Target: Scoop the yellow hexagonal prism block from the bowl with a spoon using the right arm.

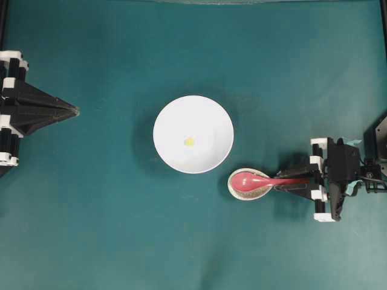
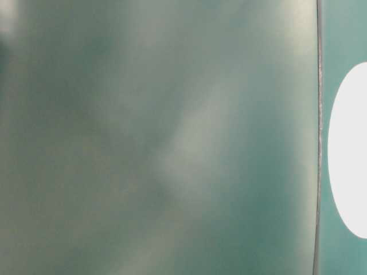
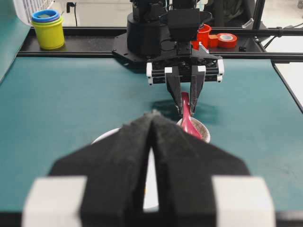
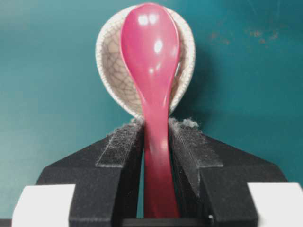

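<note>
The right claw [image 4: 156, 142] clamped the pink-red spoon's [image 4: 152, 61] handle; the white bowl [image 1: 193, 134] lay upper-left. Left claw [image 1: 74, 110] together.

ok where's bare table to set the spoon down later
Bare cloth spans between the left gripper and the bowl, and along the near edge below the bowl. It is crowded at the bowl's lower right, where the spoon, its rest and the right gripper cluster.

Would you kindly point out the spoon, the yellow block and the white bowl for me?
spoon [image 4: 150, 52]: right wrist view, middle of the pink-red scoop.
yellow block [image 1: 189, 142]: overhead view, its top face, inside the bowl.
white bowl [image 1: 208, 109]: overhead view, bare inner wall near the far rim.
</note>
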Action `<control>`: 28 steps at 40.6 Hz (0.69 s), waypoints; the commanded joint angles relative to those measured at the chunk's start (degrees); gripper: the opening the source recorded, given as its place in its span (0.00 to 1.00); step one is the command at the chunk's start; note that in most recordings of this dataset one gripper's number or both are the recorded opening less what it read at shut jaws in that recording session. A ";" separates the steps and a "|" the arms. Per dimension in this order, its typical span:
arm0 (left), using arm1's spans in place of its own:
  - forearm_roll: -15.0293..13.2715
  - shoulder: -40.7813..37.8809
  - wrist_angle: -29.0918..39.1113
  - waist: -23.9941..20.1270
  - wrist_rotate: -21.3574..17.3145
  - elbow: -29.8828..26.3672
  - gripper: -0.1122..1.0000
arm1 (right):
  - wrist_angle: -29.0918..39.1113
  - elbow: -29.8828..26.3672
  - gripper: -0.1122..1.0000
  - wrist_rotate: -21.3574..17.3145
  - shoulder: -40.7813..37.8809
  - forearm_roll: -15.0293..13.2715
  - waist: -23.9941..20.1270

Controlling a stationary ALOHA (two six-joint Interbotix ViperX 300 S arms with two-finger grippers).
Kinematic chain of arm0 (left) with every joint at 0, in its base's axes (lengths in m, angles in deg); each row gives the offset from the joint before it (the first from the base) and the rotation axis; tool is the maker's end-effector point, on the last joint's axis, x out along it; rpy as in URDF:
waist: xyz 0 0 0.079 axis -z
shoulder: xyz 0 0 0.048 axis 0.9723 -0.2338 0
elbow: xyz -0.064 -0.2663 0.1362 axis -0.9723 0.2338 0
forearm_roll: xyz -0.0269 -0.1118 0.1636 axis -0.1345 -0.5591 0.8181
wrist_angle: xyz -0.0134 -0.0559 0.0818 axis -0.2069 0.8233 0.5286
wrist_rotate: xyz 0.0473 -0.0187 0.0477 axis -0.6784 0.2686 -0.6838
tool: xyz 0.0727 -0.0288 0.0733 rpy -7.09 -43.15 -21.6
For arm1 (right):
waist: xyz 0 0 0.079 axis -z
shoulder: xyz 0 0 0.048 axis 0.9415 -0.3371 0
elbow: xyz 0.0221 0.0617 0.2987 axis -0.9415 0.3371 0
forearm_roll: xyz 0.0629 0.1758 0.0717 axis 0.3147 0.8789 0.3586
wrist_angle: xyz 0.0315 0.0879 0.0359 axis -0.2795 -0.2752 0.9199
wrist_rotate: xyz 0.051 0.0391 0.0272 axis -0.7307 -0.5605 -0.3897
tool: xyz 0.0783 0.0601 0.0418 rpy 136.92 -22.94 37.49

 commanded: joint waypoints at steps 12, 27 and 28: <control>0.18 -0.44 -0.62 0.18 -0.18 -1.49 0.10 | 0.09 -0.53 0.33 0.00 0.44 -0.18 0.09; 0.18 -0.44 -0.62 0.09 -0.18 -1.49 0.10 | 0.00 -0.62 0.55 0.00 0.44 -0.09 0.09; 0.18 -0.44 -0.62 0.09 -0.18 -1.49 0.10 | -0.18 -0.62 0.55 0.00 0.44 -0.18 0.09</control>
